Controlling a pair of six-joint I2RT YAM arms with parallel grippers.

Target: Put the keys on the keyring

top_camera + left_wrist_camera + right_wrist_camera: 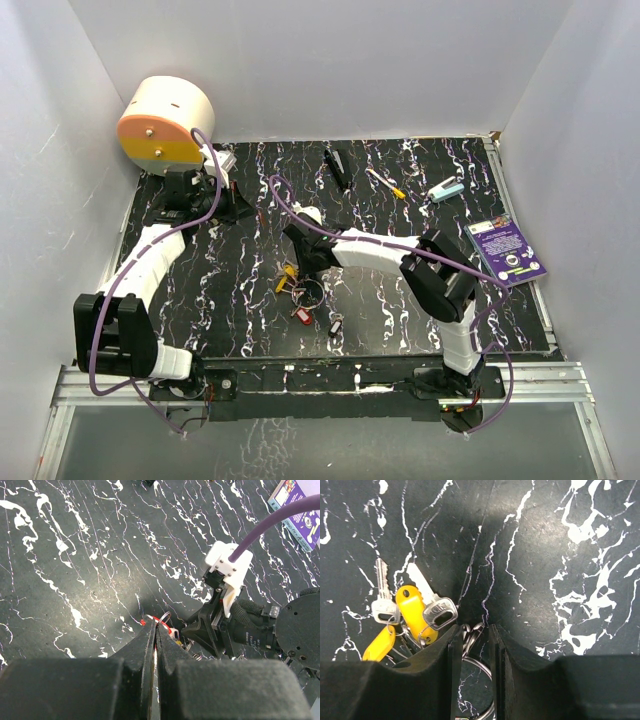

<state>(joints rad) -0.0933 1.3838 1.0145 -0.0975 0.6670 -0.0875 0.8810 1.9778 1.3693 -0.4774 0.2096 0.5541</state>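
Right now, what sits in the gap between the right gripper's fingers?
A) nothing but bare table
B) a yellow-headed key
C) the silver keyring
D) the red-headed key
C: in the right wrist view the wire of the keyring shows in the gap of the right gripper, while the yellow keys lie off to the left of it in that view.

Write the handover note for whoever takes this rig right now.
Left gripper: shut, holding a red-headed key, at the rear left, away from the other keys.
Right gripper: open, low over the table, with the keyring showing between its fingers.
Keys: yellow-headed keys bunched just beside the right fingers. Another red key and a second loose key lie nearer the bases.
Done: unclear whether the yellow ones are threaded.
Left: at least the red and second keys.
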